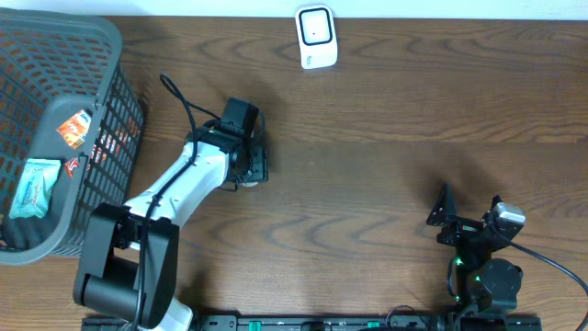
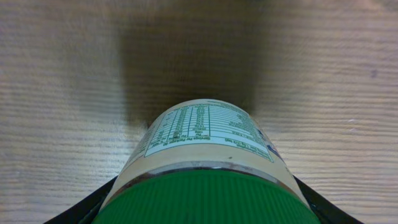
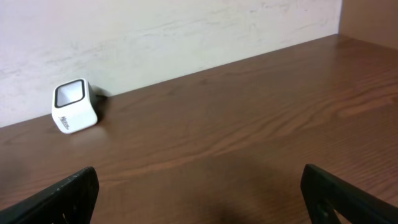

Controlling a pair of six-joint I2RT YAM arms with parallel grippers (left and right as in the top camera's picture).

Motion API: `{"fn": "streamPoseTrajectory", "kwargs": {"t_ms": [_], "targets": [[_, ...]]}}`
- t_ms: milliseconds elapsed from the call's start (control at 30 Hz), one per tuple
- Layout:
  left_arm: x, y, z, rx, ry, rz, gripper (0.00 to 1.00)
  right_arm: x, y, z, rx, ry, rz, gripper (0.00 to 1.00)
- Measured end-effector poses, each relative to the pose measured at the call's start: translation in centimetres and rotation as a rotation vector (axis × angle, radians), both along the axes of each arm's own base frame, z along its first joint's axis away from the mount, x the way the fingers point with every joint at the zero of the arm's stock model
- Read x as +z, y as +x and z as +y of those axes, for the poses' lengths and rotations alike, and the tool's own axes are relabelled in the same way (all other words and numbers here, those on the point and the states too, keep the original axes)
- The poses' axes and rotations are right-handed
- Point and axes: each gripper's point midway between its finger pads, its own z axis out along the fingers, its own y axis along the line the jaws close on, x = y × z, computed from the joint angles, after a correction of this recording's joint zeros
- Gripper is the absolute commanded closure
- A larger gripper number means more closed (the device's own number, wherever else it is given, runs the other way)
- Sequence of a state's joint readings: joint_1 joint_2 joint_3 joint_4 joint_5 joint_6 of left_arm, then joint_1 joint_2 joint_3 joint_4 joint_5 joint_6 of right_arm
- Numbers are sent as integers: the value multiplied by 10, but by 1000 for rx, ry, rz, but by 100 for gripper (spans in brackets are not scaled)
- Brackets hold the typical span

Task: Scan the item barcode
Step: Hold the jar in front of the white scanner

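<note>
Item: cream cylindrical jar with a green ribbed lid (image 2: 205, 134), well apart from the small white box-shaped scanner (image 1: 315, 37), on its robot side and to its left.
Left gripper (image 1: 250, 165): we see its dark fingers (image 2: 93, 205) clamped on the jar's sides.
Progress: we judge the jar gripped but not yet lifted; carrying to the scanner and showing the barcode are left.
Writing: we make out a pale nutrition table on the jar, print too small to read; no barcode shows.
Right gripper (image 1: 447, 219): spread wide, empty, well right of the scanner.
Grey plastic mesh basket (image 1: 110, 55): far left of the scanner, packets inside, print unreadable.
</note>
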State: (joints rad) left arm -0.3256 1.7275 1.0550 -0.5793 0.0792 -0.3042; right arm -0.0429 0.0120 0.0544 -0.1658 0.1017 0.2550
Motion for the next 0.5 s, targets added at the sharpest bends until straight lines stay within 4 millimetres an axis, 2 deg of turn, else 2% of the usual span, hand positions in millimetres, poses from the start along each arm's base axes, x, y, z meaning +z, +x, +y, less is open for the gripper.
{"fn": "streamPoseTrajectory", "kwargs": {"t_ms": [67,300,333,367,400,500], "targets": [[-3,-2,1,7,2,12,40,0,0,0,0,0,0,1],[-7,-4,1,48,-1,30,23,0,0,0,0,0,0,1],[-7,-4,1,53,-2,30,15,0,0,0,0,0,0,1],[-7,-4,1,55,-3,30,13,0,0,0,0,0,0,1],[-6,-3,1,55,-3,29,2,0,0,0,0,0,0,1],[-6,-4,1,61,-4,31,2,0,0,0,0,0,0,1]]}}
